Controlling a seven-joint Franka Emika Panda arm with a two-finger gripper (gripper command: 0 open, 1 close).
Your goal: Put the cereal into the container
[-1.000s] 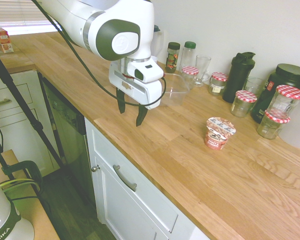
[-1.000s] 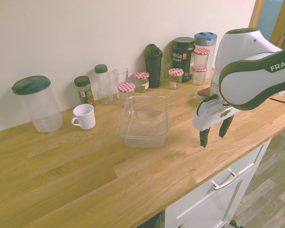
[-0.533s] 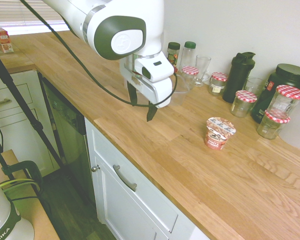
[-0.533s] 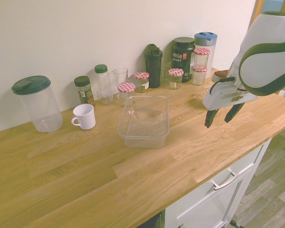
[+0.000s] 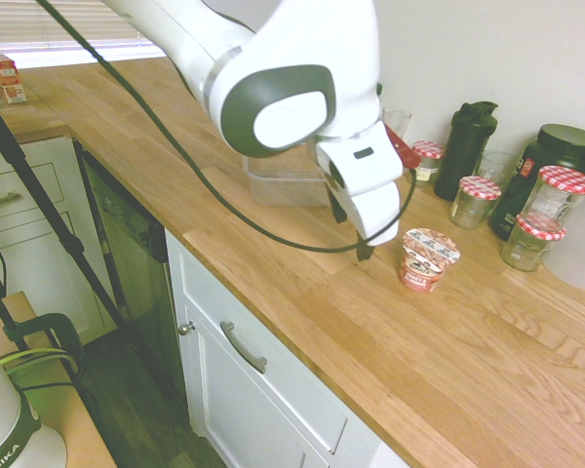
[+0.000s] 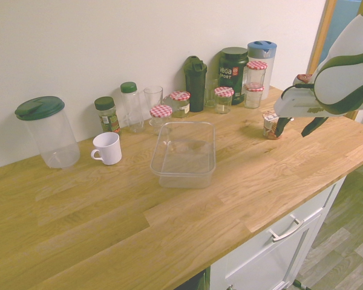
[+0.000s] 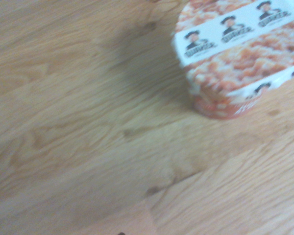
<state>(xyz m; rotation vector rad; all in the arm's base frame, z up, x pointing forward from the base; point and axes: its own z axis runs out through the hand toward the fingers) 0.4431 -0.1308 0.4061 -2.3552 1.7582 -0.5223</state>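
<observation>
Gripper: the gripper [image 6: 297,127] is held above the counter with its 2 dark fingers [image 6: 282,126] spread apart and nothing between them; it is pointed steeply downward.
Gripper position: in the second exterior view it is seen just beside the cereal [image 6: 270,124], on the side nearer the counter's front edge; no contact can be made out. In the first exterior view most of the fingers are hidden behind the white hand.
Cereal: the cup [image 5: 425,259] is stood upright on the wooden counter [image 5: 439,341], with its printed foil lid on top. In the wrist view the lid [image 7: 240,49] is shown close up and blurred, with rows of small printed figures.
Container: the clear container [image 6: 184,153] is set on the counter well apart from the cereal, with nothing seen inside it.
Mug: 1 white mug [image 6: 106,148] is placed near the container, towards the wall.
Jars: glass jars with red-checked lids [image 6: 223,99] are lined up along the wall, beside a dark shaker bottle [image 6: 195,83] and a black tub [image 6: 233,73].
Jug: 1 clear jug with a green lid [image 6: 48,131] is stood at the far end of the row.
</observation>
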